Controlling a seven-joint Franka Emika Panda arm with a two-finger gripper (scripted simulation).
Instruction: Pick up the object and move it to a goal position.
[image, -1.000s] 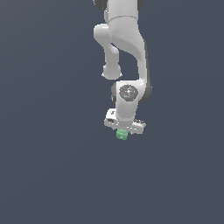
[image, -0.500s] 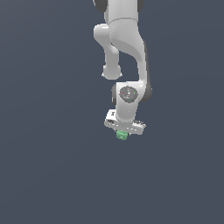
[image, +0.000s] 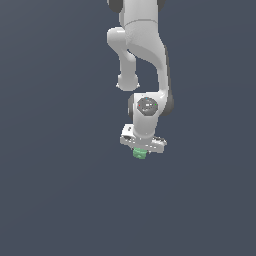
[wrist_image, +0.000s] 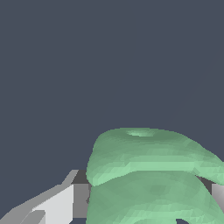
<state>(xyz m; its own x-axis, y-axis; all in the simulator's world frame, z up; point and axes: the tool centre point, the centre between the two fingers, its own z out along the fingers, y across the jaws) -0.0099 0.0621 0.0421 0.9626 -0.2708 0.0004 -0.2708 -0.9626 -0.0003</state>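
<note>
Plain dark slate-grey backdrop (image: 50, 190)

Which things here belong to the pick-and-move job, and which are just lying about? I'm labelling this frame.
Job:
- green block, sitting in the claw
- claw, closed on the block

Lying about:
- nothing else visible, only the plain dark background

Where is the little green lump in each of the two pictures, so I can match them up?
Exterior view: the green object peeks out just beneath the white gripper at the arm's low end, a little below the picture's middle.
Wrist view: the same object looms large, close to the camera.
Shared landmark: the gripper; one grey-white finger shows beside the object.
</note>
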